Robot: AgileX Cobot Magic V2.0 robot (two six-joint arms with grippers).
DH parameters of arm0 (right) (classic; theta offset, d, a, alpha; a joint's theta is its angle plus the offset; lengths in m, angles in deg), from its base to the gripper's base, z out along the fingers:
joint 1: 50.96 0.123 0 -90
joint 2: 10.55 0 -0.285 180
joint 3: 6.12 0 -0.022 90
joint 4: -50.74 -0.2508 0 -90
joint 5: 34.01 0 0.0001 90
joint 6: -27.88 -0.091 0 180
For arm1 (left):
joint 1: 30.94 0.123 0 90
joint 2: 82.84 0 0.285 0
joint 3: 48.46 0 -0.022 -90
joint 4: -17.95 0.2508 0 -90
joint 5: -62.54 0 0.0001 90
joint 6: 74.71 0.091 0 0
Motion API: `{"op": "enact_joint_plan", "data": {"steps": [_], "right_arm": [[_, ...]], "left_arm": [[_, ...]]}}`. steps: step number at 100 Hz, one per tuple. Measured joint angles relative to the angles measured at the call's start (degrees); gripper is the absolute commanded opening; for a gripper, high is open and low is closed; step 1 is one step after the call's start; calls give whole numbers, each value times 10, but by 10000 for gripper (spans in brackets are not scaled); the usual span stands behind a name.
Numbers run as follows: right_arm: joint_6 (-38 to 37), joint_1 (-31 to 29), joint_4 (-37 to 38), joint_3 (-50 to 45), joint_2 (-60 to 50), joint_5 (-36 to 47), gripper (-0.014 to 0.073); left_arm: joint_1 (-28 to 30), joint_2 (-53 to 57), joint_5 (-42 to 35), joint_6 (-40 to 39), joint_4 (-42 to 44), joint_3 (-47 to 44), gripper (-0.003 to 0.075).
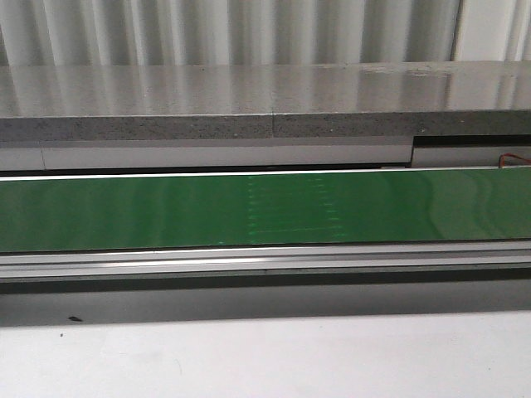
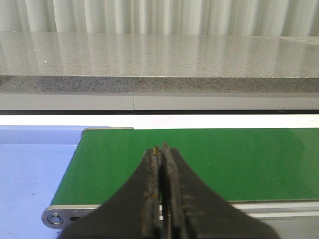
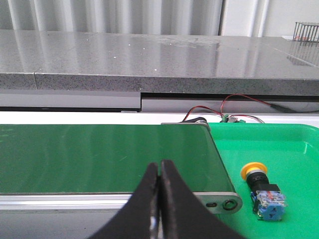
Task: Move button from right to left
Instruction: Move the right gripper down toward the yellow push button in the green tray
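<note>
Front: green belt (image 1: 166, 211) along the table's far edge, no arms in sight. Left wrist: left gripper (image 2: 163, 149) clenched, empty, over belt's left end. Right wrist: right gripper (image 3: 159, 167) clenched, empty; button (image 3: 262, 191) lay in tray (image 3: 294, 149) past belt's right end.

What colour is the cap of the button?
Yellow. The button lies in the green tray, seen best in the right wrist view.
</note>
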Motion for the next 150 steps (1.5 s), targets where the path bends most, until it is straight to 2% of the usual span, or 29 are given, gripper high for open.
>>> {"op": "enact_joint_plan", "data": {"steps": [29,57,88,126,150], "right_arm": [[0,0,0,0,0,-7,-68],[0,0,0,110,12,-166,-68],[0,0,0,271,141,-350,-68],[0,0,-3,349,282,-462,-68],[0,0,-5,373,351,-494,-64]], "left_arm": [[0,0,0,0,0,0,-20],[0,0,0,0,0,0,-20],[0,0,0,0,0,0,-20],[0,0,0,0,0,0,-21],[0,0,0,0,0,0,-21]]}}
